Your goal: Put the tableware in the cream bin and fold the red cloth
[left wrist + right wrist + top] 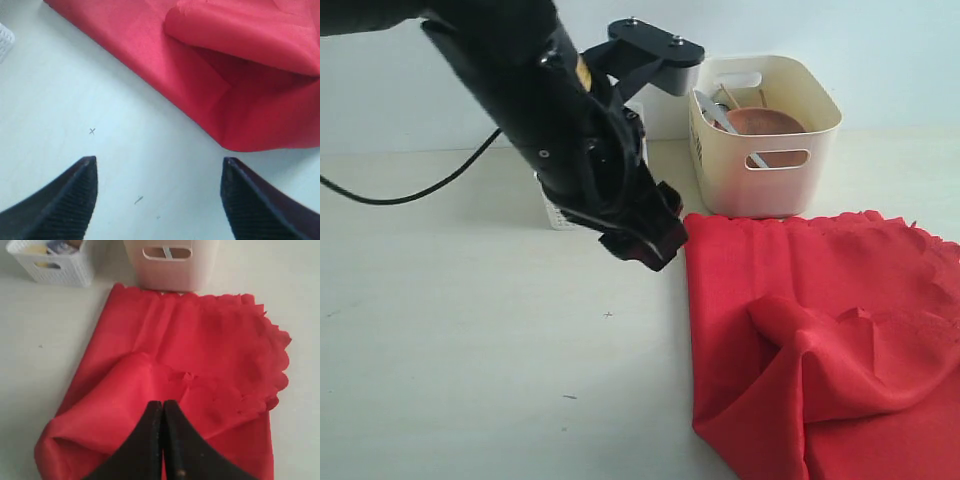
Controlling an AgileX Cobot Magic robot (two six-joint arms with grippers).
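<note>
The red cloth (820, 300), a matte fabric with scalloped edges, is seen rumpled and partly folded over itself on the pale table (470, 350), touching the foot of the smooth cream bin (770, 190); a round brown wooden plate (765, 122) is held inside the bin; a white perforated basket (55, 265) is half hidden behind the left arm; the left gripper (159, 161), with ribbed black pads, is spread apart over bare table beside the cloth; the right gripper (163, 402) is pressed together above the cloth, and whether fabric is pinched cannot be told.
</note>
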